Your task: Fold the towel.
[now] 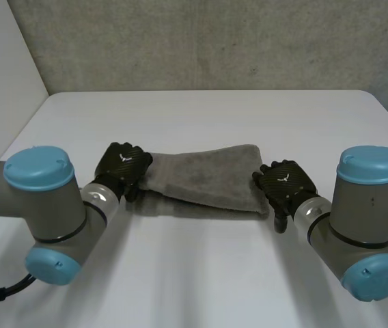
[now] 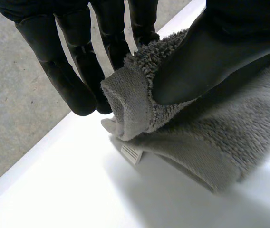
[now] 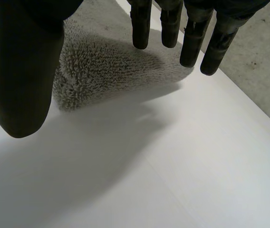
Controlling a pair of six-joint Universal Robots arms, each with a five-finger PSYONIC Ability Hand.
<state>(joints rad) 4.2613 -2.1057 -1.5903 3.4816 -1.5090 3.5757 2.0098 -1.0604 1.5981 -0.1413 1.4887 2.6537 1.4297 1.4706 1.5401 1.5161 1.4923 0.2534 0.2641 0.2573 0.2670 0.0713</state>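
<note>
While the left hand (image 2: 211,57) pinches the towel's (image 1: 204,179) left end between thumb and fingers, the right hand (image 1: 286,181) hangs slack, fingers straight, just beside its right end. Folded, the towel lies mid-table (image 1: 201,116), long axis parallel to the far edge.

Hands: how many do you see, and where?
2. The left hand pinches the towel at its left end; the right hand, open, is at its right end.

High head view; wrist views near towel (image 1: 204,179)
</note>
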